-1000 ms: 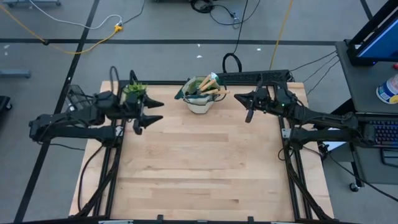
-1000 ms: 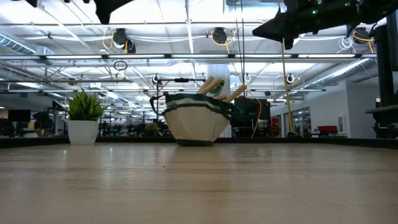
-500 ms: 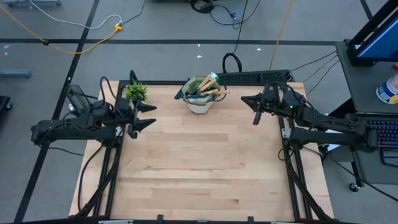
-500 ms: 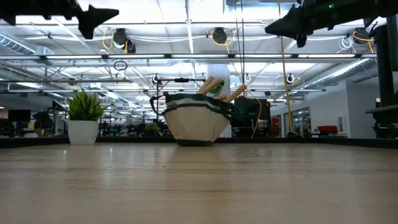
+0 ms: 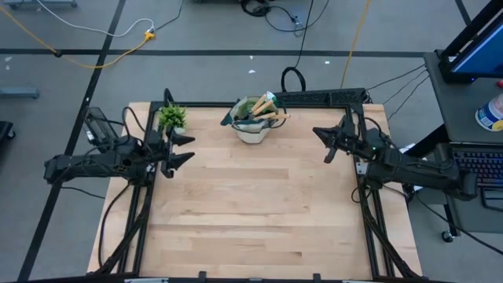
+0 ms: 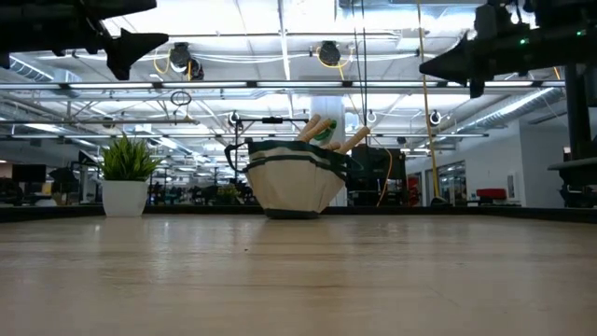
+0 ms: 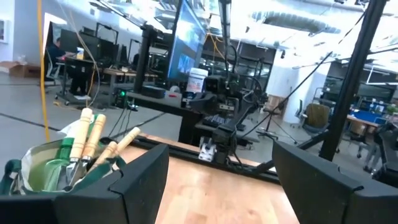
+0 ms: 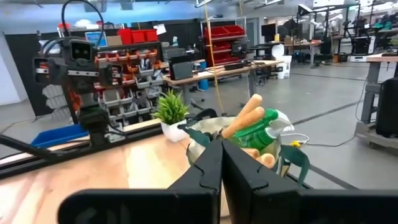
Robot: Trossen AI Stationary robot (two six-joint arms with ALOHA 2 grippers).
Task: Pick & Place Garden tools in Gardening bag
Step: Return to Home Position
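Pale wooden planks form the table [image 5: 251, 212], which stands on a grey floor crossed by cables, with workshop benches and racks in the room beyond. At the middle of the table's far edge stands the gardening bag [image 5: 250, 135], a round beige canvas tote with dark green trim, upright and resting on the wood. The garden tools [image 5: 271, 116] sit inside it, their wooden handles leaning out over the rim toward the right arm's side, and a green spray bottle [image 8: 260, 124] shows among them. Nothing else of the task lies on the table. Near the far left corner, well apart from the bag, stands a small potted plant [image 5: 170, 116] in a white pot. The left gripper [image 5: 187, 148] hangs above the table's left edge, just in front of the plant, pointing inward; its 2 fingers stand wide apart with nothing between them, and its wrist view looks past them to the bag. The right gripper [image 5: 318, 133] hangs above the right edge, level with the bag but clear of it, also pointing inward. Its 2 fingers are pressed together and hold nothing. Both grippers ride high in the low view, well above the bag's rim.
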